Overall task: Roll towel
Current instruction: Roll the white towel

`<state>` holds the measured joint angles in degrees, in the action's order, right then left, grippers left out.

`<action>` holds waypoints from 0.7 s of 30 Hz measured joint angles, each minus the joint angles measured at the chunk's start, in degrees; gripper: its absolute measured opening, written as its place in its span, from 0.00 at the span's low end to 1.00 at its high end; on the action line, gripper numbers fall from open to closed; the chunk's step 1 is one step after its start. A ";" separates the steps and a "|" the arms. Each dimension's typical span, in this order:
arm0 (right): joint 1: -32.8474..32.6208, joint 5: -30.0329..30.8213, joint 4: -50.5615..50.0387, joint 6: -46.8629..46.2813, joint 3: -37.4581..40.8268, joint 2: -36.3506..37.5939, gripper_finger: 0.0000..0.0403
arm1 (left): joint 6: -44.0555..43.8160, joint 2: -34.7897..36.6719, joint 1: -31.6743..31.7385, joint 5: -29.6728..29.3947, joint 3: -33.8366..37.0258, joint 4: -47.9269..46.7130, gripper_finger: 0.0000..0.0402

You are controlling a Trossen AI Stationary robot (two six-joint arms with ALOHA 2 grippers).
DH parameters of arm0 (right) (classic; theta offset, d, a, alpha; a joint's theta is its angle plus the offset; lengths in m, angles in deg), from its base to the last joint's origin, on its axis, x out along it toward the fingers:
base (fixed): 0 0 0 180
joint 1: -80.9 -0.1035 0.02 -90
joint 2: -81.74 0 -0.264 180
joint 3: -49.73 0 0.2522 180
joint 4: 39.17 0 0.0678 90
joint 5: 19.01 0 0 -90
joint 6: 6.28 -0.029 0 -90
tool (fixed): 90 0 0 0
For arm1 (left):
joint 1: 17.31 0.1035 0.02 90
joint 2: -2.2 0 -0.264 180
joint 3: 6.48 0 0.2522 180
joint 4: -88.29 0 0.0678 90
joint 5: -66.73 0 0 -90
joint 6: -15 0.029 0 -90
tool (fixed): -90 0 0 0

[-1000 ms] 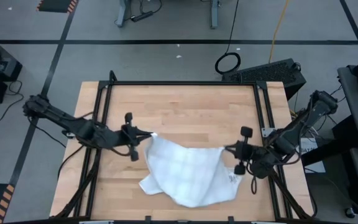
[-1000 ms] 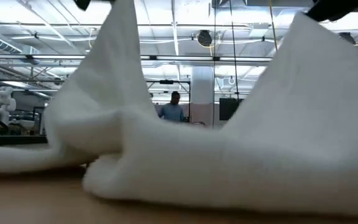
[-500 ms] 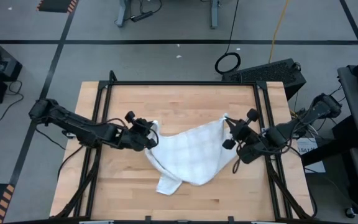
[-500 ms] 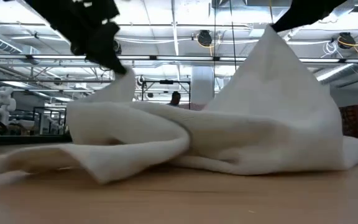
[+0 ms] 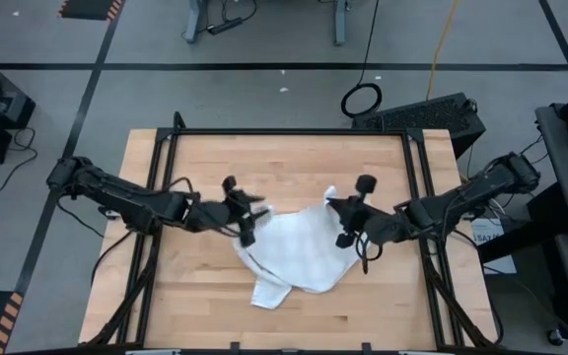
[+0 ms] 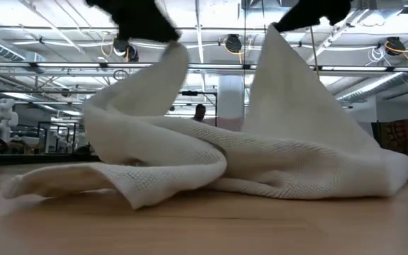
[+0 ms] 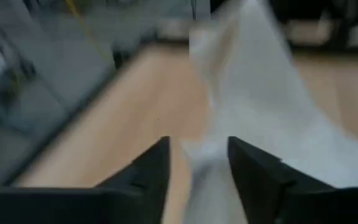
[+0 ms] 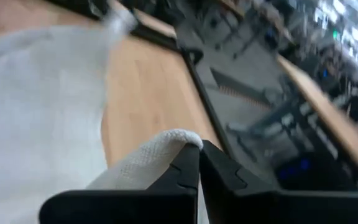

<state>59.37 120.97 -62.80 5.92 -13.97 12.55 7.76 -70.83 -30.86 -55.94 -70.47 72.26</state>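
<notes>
Left hand [image 7: 197,163] newly parted on towel [image 5: 299,251]

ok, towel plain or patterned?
White towel with a faint grey check; the grid shows best in the high view.

Crumpled white towel [image 5: 299,254], 2 corners raised

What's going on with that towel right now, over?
Left gripper fingers parted around a towel corner. Right gripper shut on the opposite corner, lifted. Towel bunched, not rolled. Nothing in the way.
</notes>
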 joint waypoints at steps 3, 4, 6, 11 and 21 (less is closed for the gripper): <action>1.74 -2.92 6.32 6.51 0.00 -0.45 0.00 | 3.29 -0.13 2.83 3.43 -0.07 1.04 0.57; 2.24 -3.59 7.35 7.26 0.00 -0.45 0.00 | 2.54 -0.05 3.52 4.44 -0.03 -1.99 0.61; 3.11 -3.90 8.21 7.42 0.00 -0.41 0.00 | -0.93 0.48 4.59 4.66 0.13 -10.01 0.68; 4.42 -5.17 8.70 6.42 0.02 -0.84 0.00 | 2.54 -0.74 5.94 4.46 0.31 -3.12 0.75; 4.71 -6.86 10.00 4.91 0.02 -3.73 0.00 | 10.97 -13.78 9.38 19.48 -0.64 24.17 0.75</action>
<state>64.08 114.11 -52.79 10.82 -13.94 8.82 18.73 -84.62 -21.48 -36.46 -71.11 96.43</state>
